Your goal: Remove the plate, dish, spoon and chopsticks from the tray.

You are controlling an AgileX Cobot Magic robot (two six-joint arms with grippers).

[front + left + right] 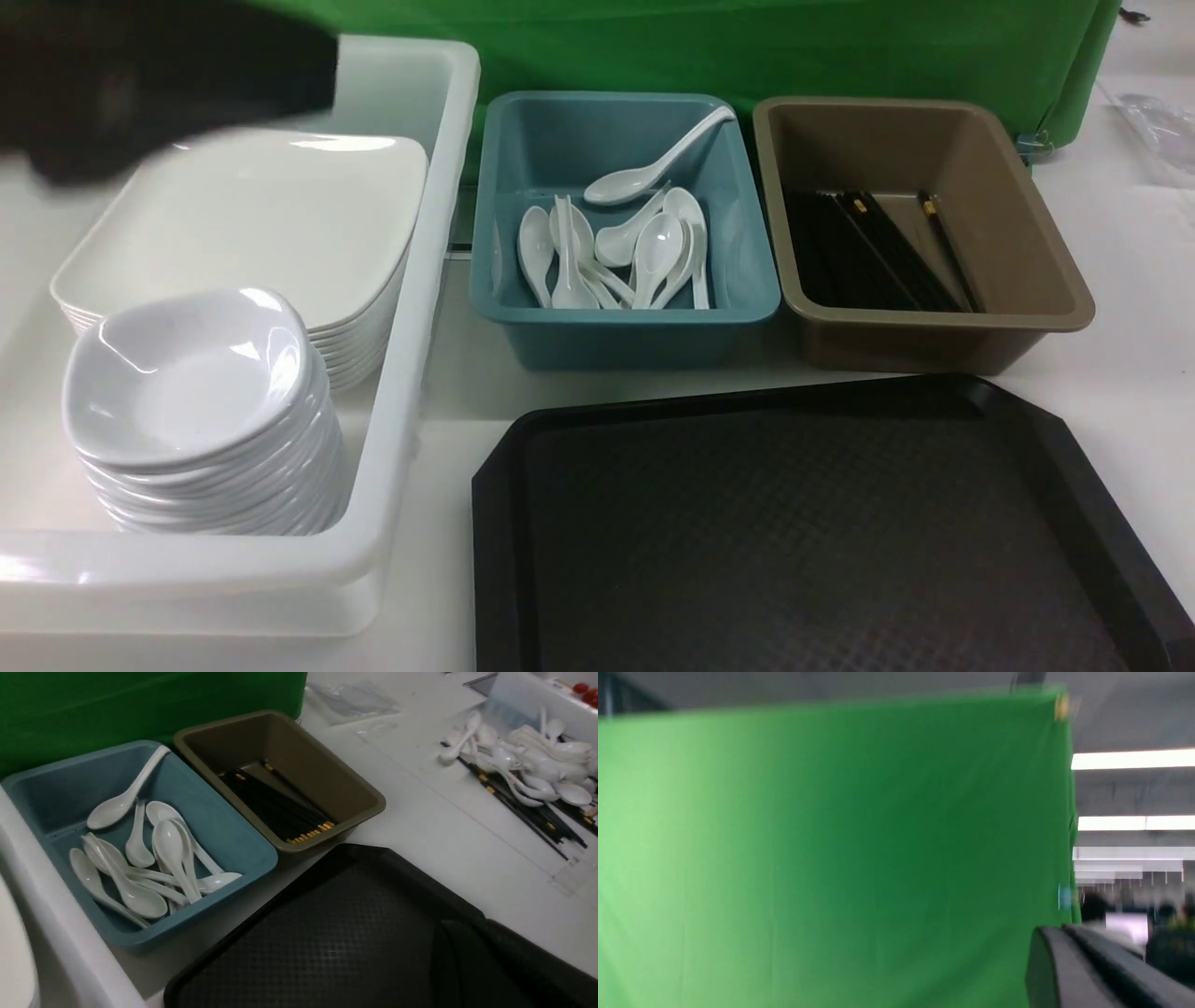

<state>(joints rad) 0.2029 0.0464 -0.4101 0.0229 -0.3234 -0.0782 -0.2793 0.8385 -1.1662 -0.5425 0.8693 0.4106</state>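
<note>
My tray lies bare at five o'clock on the table, nothing on its diamond-patterned surface. At ten o'clock the plate tops a stack inside the white tub, with the stack of small dishes just in front of it at eight o'clock. At twelve, the blue bin holds the spoons, one spoon leaning against its far wall. At two o'clock the chopsticks lie together in the brown bin. My left arm is a dark blur over the far corner of the white tub; its claw is pinched fully closed and empty. My right claw faces the green backdrop, jaws nearly together, holding nothing I can see
</note>
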